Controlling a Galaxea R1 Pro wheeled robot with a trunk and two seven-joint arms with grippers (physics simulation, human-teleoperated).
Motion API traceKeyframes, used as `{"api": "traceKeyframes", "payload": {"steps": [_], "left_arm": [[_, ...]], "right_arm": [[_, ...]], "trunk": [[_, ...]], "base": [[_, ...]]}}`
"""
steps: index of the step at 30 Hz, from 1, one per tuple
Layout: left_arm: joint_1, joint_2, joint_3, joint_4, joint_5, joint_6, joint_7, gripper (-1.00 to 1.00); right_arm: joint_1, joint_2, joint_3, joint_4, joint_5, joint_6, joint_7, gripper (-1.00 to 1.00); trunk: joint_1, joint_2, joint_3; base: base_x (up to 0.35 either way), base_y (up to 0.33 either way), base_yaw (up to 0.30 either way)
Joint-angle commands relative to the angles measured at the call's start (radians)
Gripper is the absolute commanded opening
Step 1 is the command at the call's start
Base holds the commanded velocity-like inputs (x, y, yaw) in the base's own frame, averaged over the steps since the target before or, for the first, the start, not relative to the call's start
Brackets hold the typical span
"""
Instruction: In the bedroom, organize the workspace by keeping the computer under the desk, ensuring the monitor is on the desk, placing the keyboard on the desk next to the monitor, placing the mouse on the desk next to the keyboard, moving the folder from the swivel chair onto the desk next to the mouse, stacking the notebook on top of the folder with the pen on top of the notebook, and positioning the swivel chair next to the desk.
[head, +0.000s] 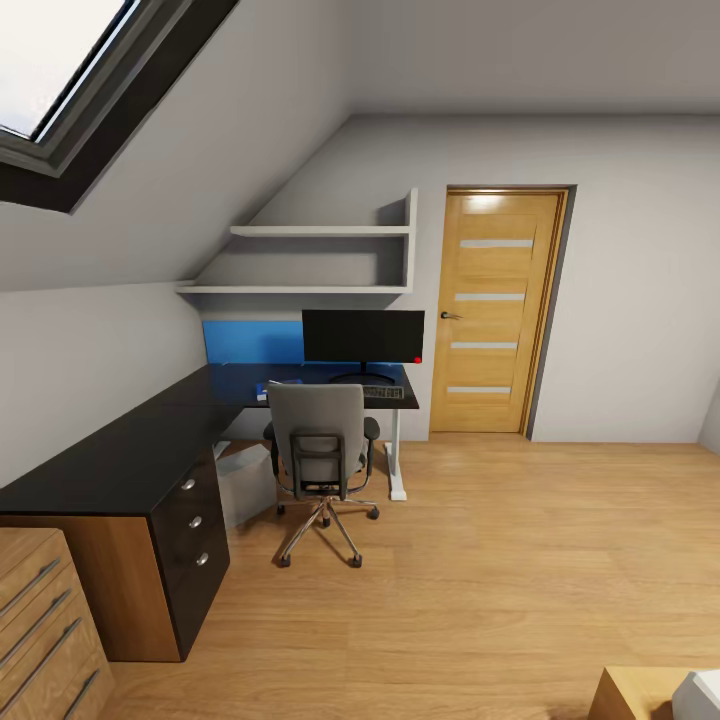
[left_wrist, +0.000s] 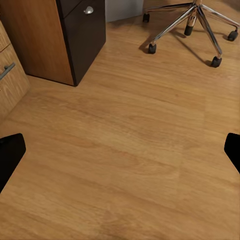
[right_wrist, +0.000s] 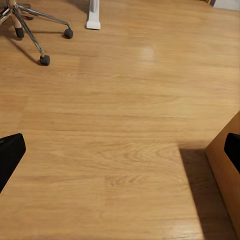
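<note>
Here, from the head, the swivel chair (head: 322, 450) sits at the black worktop (head: 130, 455), monitor (head: 363, 336) and keyboard (head: 383, 392) at its 12 o'clock, computer (head: 245, 485) beneath. Left claw (left_wrist: 120, 150) hangs spread over wood floor (left_wrist: 130, 150); right claw (right_wrist: 120, 150) likewise spread.

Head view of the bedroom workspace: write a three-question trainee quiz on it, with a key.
1. True or false: the large flat black monitor stands on the long black-topped desk.
2. The grey swivel chair with the chrome star base faces: A) the wooden door, B) the desk, C) the camera?
3. Fill in: the light grey boxy computer tower sits ___ the desk.

Key: 1 true; 2 B; 3 under.
</note>
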Motion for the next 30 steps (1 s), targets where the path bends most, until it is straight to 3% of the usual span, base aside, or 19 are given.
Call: {"api": "traceKeyframes", "payload": {"steps": [1, 30], "left_arm": [[-0.001, 0.0, -0.002, 0.0, -0.003, -0.002, 0.007, 1.0], [-0.001, 0.0, -0.002, 0.0, -0.003, -0.002, 0.007, 1.0]], "right_arm": [[-0.001, 0.0, 0.009, 0.002, -0.003, -0.003, -0.006, 1.0], [-0.001, 0.001, 0.009, 0.002, -0.003, -0.003, -0.006, 1.0]], "trunk": [[0.0, -0.001, -0.001], [0.0, -0.001, -0.001]], "base": [[0.0, 0.0, 0.0], [0.0, 0.0, 0.0]]}}
